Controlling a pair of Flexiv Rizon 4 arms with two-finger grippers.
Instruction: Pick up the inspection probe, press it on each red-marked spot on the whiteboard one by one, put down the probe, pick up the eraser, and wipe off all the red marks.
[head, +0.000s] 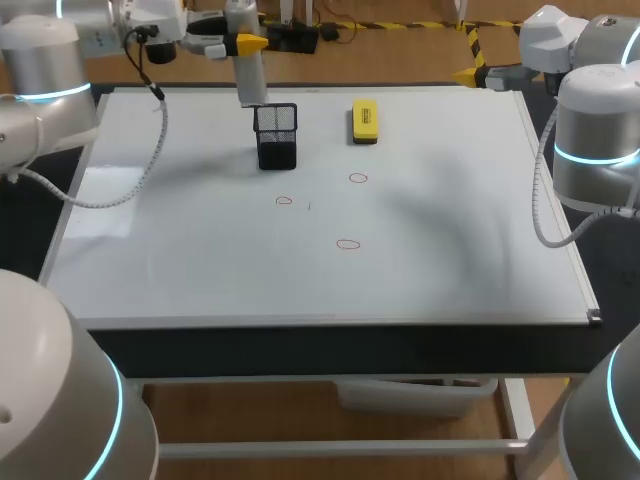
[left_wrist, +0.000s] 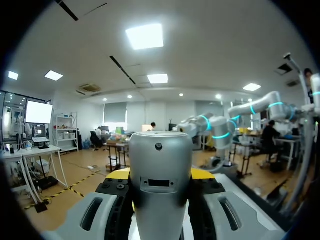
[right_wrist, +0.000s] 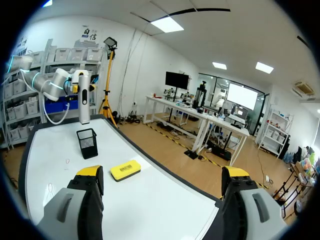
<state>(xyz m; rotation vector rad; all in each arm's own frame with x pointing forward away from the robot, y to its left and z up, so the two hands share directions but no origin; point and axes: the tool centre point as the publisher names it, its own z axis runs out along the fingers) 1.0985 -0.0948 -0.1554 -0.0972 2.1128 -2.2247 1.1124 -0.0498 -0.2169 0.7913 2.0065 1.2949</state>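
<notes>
Left gripper pinching probe upright, over mesh holder far-left rim. Right gripper spread, well right of holder. Eraser beside holder, red marks on whiteboard nearer than holder.

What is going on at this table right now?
The left gripper holds the inspection probe upright just above the black mesh holder, at the far side of the whiteboard. All three red marks are on the board, and the yellow eraser lies untouched beside the holder. The right gripper is open and empty near the board's far right corner.
</notes>
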